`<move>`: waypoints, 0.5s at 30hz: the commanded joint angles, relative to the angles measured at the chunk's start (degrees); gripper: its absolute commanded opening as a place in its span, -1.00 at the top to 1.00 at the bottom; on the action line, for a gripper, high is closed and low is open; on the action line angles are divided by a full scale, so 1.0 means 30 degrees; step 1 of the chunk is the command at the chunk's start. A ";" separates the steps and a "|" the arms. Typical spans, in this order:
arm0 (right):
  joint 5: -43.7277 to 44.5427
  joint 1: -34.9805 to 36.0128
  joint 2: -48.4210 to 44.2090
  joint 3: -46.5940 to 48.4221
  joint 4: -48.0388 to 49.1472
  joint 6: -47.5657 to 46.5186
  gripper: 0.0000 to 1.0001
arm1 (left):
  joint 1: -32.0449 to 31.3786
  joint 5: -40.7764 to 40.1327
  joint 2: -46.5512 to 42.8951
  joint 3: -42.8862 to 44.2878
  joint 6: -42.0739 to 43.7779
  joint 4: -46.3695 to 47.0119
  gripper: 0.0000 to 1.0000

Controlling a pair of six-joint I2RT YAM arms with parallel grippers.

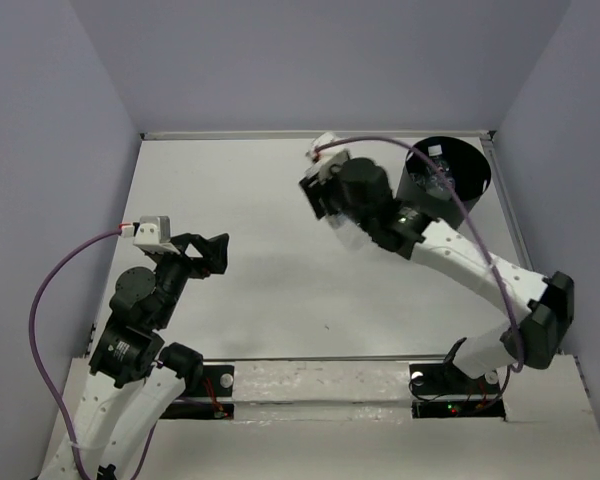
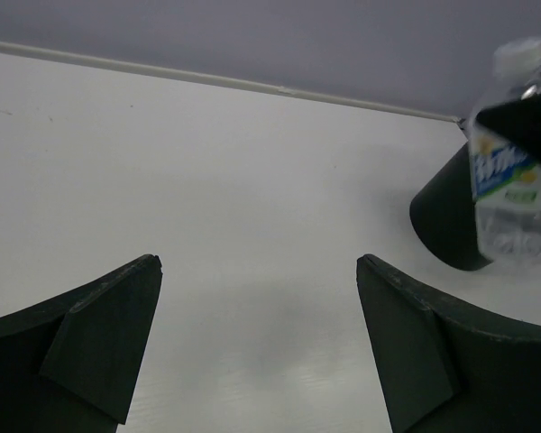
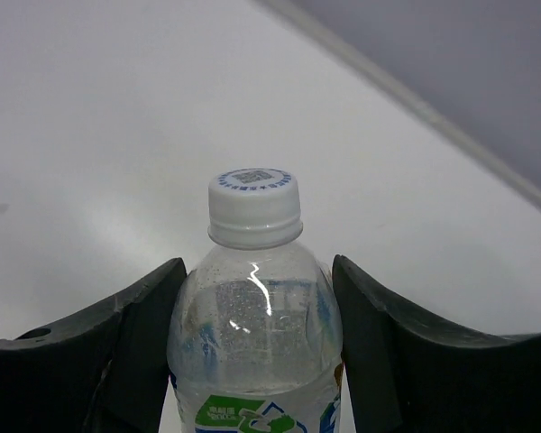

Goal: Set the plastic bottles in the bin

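Note:
My right gripper (image 1: pixel 320 198) is shut on a clear plastic bottle (image 3: pixel 254 343) with a white cap and a blue-green label, held off the table left of the bin. The bottle shows faintly under the arm in the top view (image 1: pixel 348 232) and upright in the left wrist view (image 2: pixel 512 171). The bin (image 1: pixel 477 170), a tall black bucket, stands at the far right corner and also shows in the left wrist view (image 2: pixel 444 221). At least one bottle (image 1: pixel 435 165) lies inside it. My left gripper (image 1: pixel 212 252) is open and empty over bare table (image 2: pixel 257 262).
White table (image 1: pixel 260 300) with grey-violet walls at the back and both sides. The right arm (image 1: pixel 480 270) reaches diagonally across the right half. The bin stands close to the back wall and the right edge.

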 commanded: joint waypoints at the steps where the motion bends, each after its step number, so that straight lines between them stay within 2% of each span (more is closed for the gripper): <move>1: 0.4492 -0.4000 -0.3378 -0.0113 0.7792 -0.1172 0.28 | -0.0077 0.0289 -0.0303 0.0133 0.0326 0.0571 -0.98; 4: 0.5580 -0.6783 -0.3997 -0.0644 1.0764 -0.2081 0.32 | -0.0106 0.0319 -0.0391 0.0132 0.0297 0.0571 -0.98; 8: 0.5936 -0.9626 -0.3646 -0.0966 1.2324 -0.2726 0.33 | -0.0078 0.0377 -0.0538 0.0132 0.0326 0.0601 -0.98; 15: 0.4764 -1.3086 -0.3088 -0.3304 1.2709 -0.1118 0.33 | -0.0311 0.0407 -0.0451 0.0132 0.0355 0.0601 -0.98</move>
